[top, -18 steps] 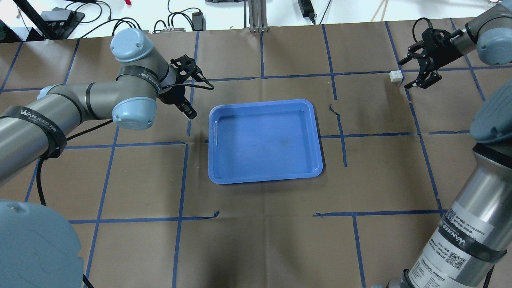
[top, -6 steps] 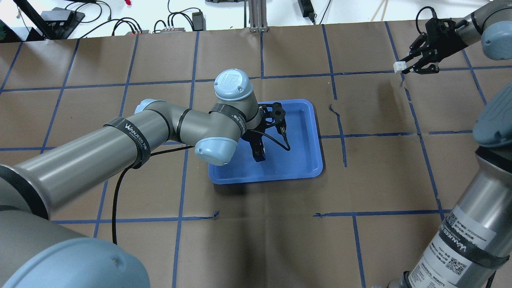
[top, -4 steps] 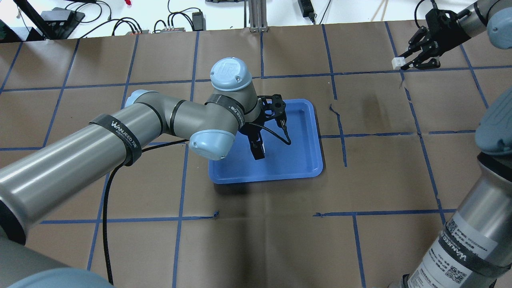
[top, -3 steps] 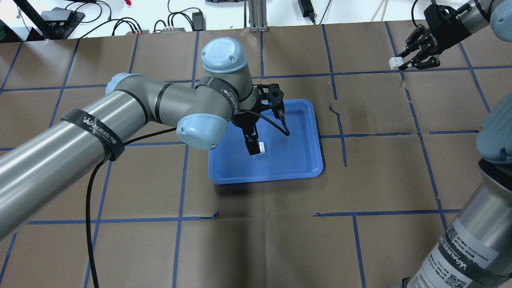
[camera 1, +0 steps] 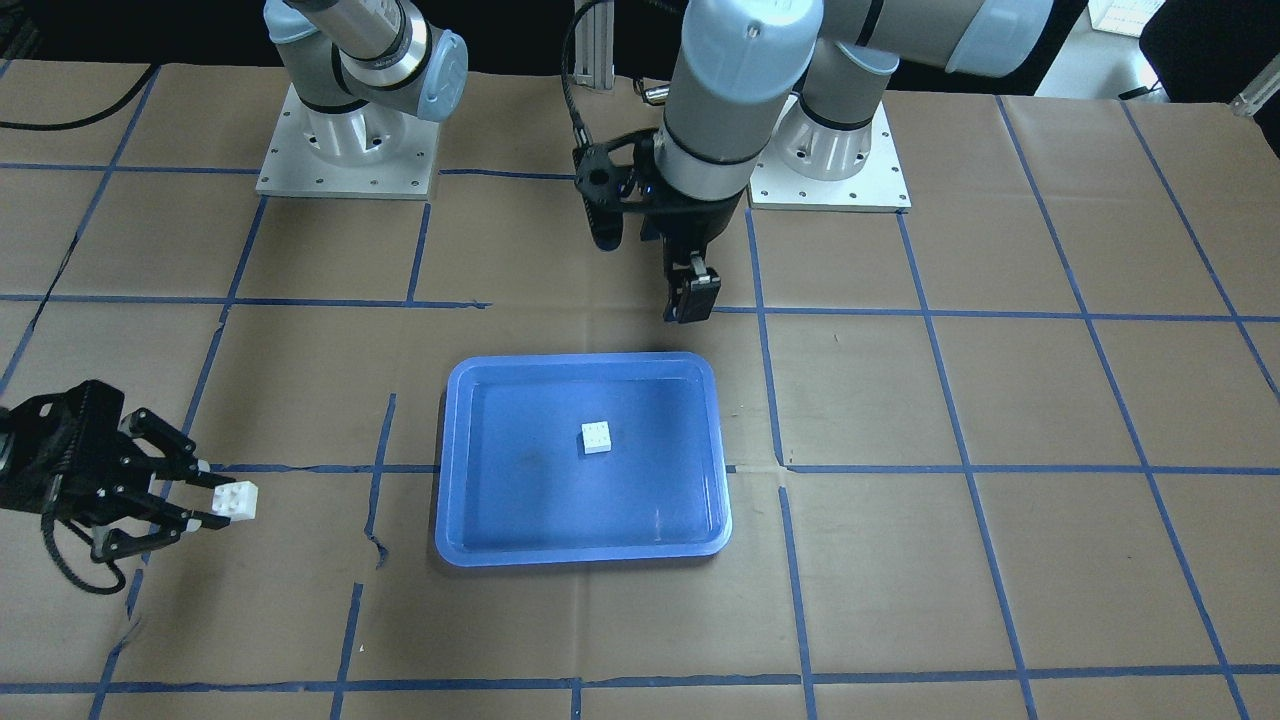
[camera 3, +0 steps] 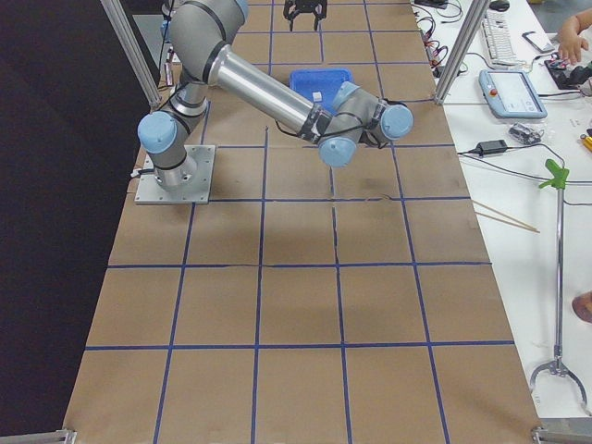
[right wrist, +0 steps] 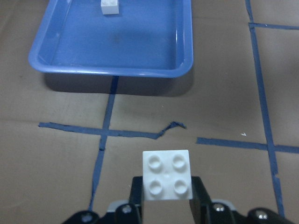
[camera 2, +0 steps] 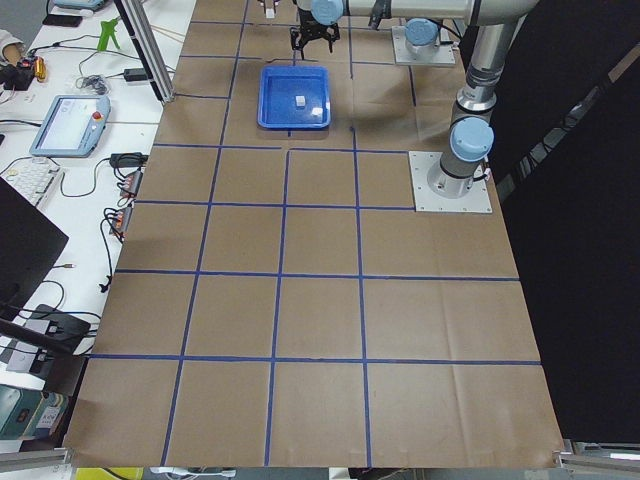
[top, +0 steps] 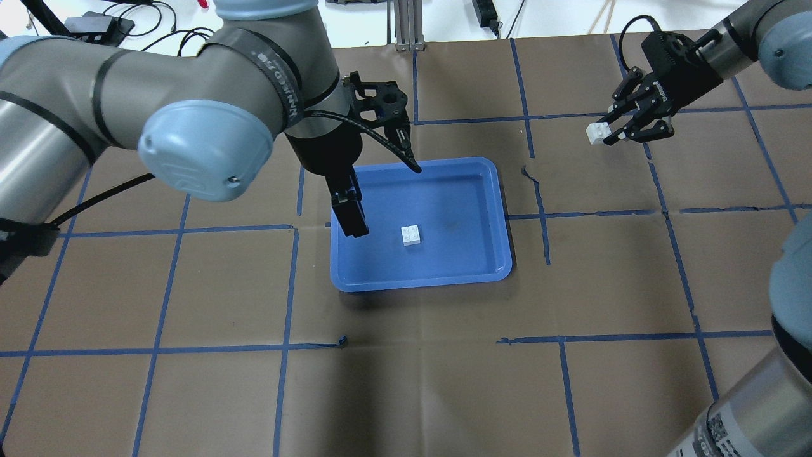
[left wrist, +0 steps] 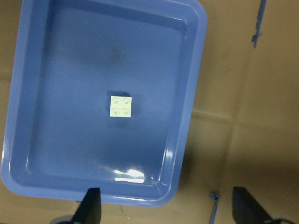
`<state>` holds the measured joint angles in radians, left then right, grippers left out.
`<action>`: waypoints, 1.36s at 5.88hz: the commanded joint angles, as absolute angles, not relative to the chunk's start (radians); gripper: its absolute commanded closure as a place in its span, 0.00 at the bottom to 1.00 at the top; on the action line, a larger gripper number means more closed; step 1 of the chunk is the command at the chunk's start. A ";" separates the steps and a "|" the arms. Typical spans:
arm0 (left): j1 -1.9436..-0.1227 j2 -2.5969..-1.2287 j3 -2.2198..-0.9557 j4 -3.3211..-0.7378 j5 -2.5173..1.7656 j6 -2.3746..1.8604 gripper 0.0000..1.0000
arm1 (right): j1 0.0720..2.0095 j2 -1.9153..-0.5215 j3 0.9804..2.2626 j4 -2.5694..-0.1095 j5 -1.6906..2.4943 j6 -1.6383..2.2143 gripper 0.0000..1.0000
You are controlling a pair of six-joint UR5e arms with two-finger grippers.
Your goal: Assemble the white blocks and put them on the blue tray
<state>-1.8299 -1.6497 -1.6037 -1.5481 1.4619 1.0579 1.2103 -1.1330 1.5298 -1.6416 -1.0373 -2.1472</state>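
Note:
One white block (top: 412,235) lies studs up on the floor of the blue tray (top: 466,190), apart from both grippers. It also shows in the front view (camera 1: 597,438), the left wrist view (left wrist: 121,106) and the right wrist view (right wrist: 110,7). My left gripper (top: 352,219) hangs open and empty above the tray's left side; its fingers (left wrist: 91,207) stand wide apart. My right gripper (top: 614,132) is shut on the second white block (top: 595,132), studs up (right wrist: 167,181), and holds it above the table, well right of the tray (right wrist: 117,46).
Brown paper with a blue tape grid covers the table. A loose curl of tape (top: 530,174) lies between the tray and my right gripper. Cables and boxes (top: 279,35) line the far edge. The arm bases (camera 1: 345,150) stand on the robot side.
My left gripper has let go of a white block in the tray, risen and pulled back to the left. My right gripper has carried its block left and nearer, toward the tray.

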 commanded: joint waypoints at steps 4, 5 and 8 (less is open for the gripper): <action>-1.629 -1.488 -1.597 -1.657 1.578 0.702 0.01 | 1.550 -1.218 1.826 -2.173 -1.034 -1.640 0.64; -1.587 -1.464 -1.594 -1.658 1.580 0.677 0.01 | 1.613 -1.194 1.874 -2.333 -1.037 -1.496 0.63; -1.523 -1.450 -1.589 -1.565 1.574 0.301 0.01 | 1.670 -1.131 1.988 -2.526 -1.039 -1.440 0.63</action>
<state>-1.5469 -1.4514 -1.5900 -1.5839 1.5753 0.3868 1.6617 -1.1385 1.9426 -2.4701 -1.0381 -1.4458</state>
